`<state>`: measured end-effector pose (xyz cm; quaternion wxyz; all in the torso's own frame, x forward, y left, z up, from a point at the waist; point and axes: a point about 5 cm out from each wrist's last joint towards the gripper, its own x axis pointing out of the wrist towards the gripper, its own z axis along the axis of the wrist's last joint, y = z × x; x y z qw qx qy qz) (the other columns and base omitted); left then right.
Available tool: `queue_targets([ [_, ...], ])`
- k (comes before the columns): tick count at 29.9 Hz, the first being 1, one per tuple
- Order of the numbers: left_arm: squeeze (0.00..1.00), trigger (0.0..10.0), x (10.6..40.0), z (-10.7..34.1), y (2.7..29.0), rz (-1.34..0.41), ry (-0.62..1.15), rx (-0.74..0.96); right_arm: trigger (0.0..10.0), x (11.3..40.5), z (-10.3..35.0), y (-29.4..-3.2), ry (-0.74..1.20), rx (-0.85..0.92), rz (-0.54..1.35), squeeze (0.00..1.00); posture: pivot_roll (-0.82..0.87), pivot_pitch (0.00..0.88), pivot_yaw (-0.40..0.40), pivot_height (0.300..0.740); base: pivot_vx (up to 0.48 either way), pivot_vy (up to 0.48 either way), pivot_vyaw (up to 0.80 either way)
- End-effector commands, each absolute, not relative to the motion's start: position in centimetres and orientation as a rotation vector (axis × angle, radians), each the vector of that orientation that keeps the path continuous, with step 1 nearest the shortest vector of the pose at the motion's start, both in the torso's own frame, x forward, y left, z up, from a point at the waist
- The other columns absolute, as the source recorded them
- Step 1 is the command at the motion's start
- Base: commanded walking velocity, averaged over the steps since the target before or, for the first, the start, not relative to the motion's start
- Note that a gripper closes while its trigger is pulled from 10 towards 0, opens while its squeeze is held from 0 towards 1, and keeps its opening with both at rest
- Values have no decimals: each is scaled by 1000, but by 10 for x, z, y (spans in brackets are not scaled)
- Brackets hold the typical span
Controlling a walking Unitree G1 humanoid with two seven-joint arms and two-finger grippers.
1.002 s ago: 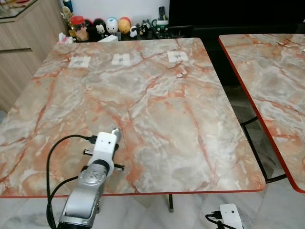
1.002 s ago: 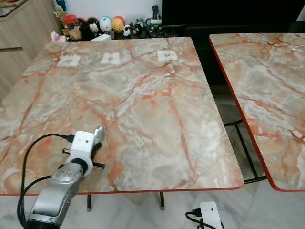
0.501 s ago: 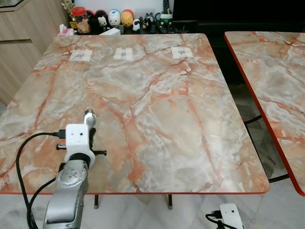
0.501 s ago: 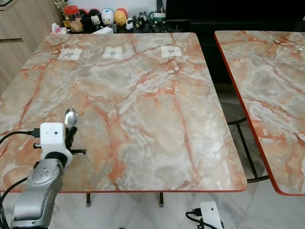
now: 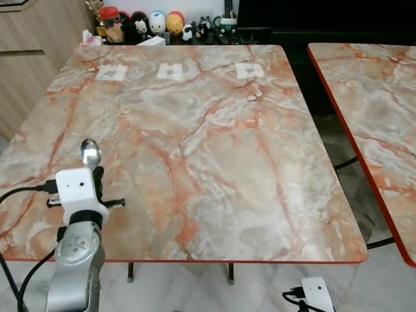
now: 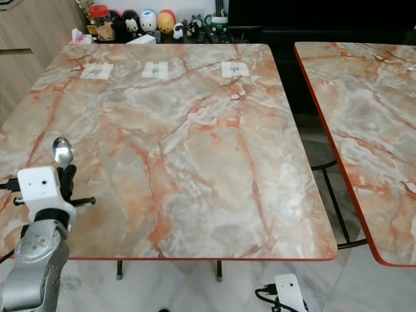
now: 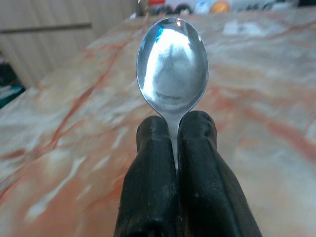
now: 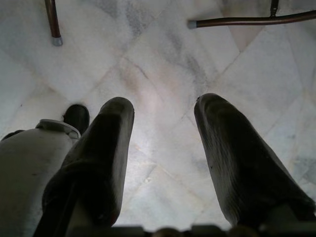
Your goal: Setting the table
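A metal spoon point(image 5: 90, 153) sticks out ahead of my left gripper point(image 5: 96, 177), which is shut on its handle above the near left part of the marble table point(image 5: 214, 136). In the left wrist view the spoon's bowl point(image 7: 172, 66) stands upright between the two black fingers point(image 7: 148, 182). Three white paper labels point(image 5: 169, 71) lie in a row along the table's far side. My right gripper point(image 8: 163, 148) hangs open over the pale floor tiles, holding nothing.
A second marble table point(image 5: 377, 110) stands to the right across a narrow gap. Small figurines and jars point(image 5: 153, 25) line a shelf behind the far edge. A wooden cabinet point(image 5: 29, 52) stands at the far left. Table legs point(image 8: 232, 20) stand on the floor.
My left arm has swung leftward along the table's near edge, carrying the spoon with it. The camera has shifted slightly too.
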<state>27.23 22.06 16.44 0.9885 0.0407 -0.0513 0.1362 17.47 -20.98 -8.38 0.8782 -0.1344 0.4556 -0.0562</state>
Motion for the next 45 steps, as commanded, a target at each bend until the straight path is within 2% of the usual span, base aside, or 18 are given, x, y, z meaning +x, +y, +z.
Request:
queue_targets([
  [1, 0, 10000, 276, 166, 218, 265, -117, 90, 10000, 166, -88, -211, 989, -270, -137, 0, -43, 127, 10, 740, 0, -480, 0],
  [7, 0, 10000, 281, 170, 215, 255, -141, 81, 10000, 165, -89, -210, 994, -256, -141, 0, -46, 125, 17, 740, 0, -480, -663],
  [17, 0, 10000, 279, 167, 219, 265, -143, 73, 10000, 165, -88, -208, 984, -263, -126, 0, -38, 95, 24, 740, 0, -479, 0],
  [28, 0, 10000, 287, 172, 224, 287, -179, 75, 10000, 168, -88, -207, 976, -256, -122, 0, -31, 1, 32, 740, 0, -472, 0],
  [45, 0, 10000, 293, 172, 218, 247, -197, 83, 10000, 170, -87, -205, 974, -265, -111, 0, -38, 0, 54, 740, 0, -467, 0],
])
